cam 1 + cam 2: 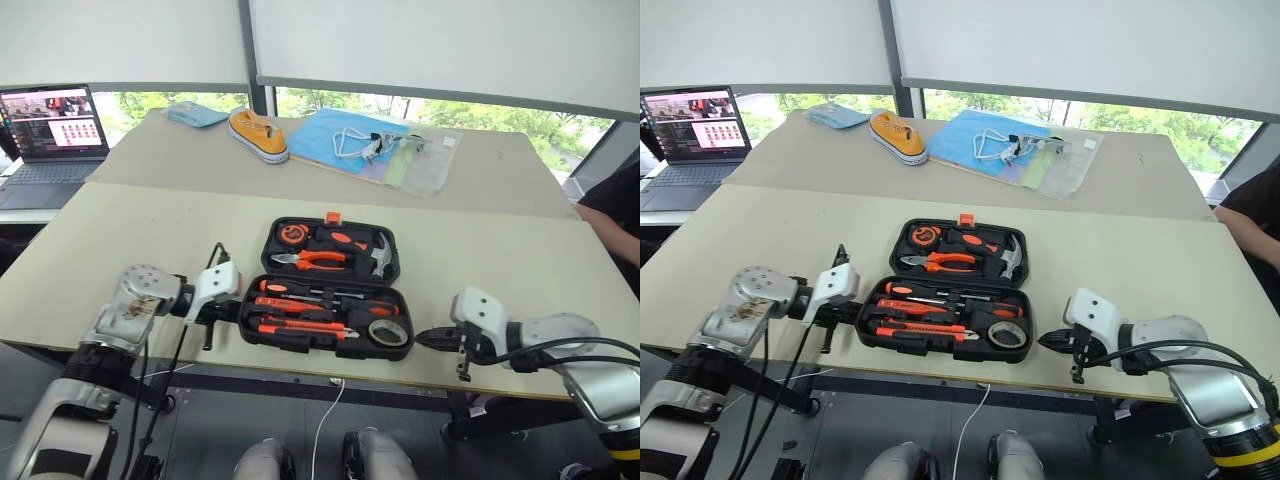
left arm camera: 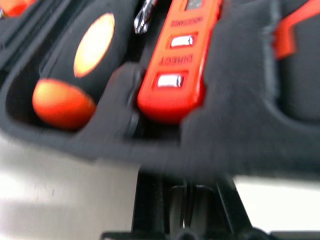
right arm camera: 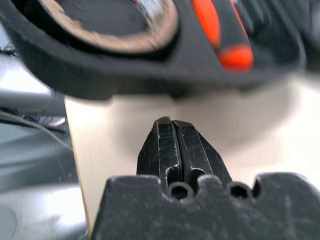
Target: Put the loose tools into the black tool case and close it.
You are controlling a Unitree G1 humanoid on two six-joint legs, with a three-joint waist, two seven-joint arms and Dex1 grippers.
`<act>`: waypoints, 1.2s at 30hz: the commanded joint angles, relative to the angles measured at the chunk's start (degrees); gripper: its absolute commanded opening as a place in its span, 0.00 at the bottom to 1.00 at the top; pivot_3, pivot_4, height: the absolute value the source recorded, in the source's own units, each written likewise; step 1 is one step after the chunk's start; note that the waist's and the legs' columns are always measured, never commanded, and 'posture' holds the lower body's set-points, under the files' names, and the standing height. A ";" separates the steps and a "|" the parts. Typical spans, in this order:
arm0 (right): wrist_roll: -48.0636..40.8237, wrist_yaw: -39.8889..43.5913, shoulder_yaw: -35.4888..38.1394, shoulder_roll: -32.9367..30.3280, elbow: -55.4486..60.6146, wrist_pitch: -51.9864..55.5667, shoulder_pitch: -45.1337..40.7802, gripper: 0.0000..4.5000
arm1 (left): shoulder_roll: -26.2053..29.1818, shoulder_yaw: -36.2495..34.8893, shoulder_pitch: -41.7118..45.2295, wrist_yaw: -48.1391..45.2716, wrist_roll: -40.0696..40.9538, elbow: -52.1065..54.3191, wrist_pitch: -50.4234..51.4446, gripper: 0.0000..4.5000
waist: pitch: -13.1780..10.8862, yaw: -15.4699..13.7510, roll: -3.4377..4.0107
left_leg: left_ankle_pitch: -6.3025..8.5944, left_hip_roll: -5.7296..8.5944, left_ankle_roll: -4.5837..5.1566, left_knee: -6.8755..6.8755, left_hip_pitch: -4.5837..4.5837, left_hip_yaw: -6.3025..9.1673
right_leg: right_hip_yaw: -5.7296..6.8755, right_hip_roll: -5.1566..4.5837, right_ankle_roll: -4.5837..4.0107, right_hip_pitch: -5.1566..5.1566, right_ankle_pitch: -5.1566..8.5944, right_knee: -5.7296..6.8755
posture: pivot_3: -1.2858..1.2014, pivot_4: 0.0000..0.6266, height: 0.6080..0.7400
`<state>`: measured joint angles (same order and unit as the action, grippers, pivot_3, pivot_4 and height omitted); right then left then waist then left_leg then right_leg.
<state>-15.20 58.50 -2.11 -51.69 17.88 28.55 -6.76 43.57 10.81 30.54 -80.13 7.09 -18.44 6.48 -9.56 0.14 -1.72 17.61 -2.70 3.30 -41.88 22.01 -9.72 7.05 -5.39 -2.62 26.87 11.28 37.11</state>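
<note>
Lying open and flat near the front edge of the tabletop (image 1: pixel 130 225): the black tool case (image 1: pixel 325 289), long axis running side to side, lid half at the back, orange latch (image 1: pixel 333 216) on the far rim. Sitting already in the near tray: the two screwdrivers (image 1: pixel 300 290), the utility knife (image 1: pixel 300 325), the orange tester (image 2: pixel 177 55) and the tape roll (image 1: pixel 388 331); no tool lying loose on the tabletop. Flanking the case at its two short ends: left tool (image 1: pixel 212 322) just beside the left end, right tool (image 1: pixel 428 338) just beside the right end, each pointing inward, about equally near. Both tools pressed together, gripping nothing. Probably remaining: swinging the far lid forward over the tray, a reach past the tray for either arm. Beyond, a second table carrying an orange shoe (image 1: pixel 258 134) and blue sheets; a laptop (image 1: pixel 50 135) on a separate surface at the left; windows behind.
</note>
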 commanded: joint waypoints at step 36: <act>-2.25 -23.05 2.88 23.72 -41.37 25.93 -41.14 0.01 | -16.81 -15.53 38.32 25.02 3.87 -46.67 35.70 0.10 | -0.02 1.23 -0.04 | -0.42 0.41 0.02 0.07 0.27 -0.08 | 0.05 -0.01 -0.04 0.25 -0.31 0.41 | 0.52 0.24 0.84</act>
<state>-18.14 35.78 0.94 -27.86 -23.99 54.24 -48.43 27.42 -4.53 67.40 -54.52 10.84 -65.97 42.38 -9.57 1.37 -1.75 17.19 -2.26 3.30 -41.81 22.26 -9.80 7.09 -5.44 -2.67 27.12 10.98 37.58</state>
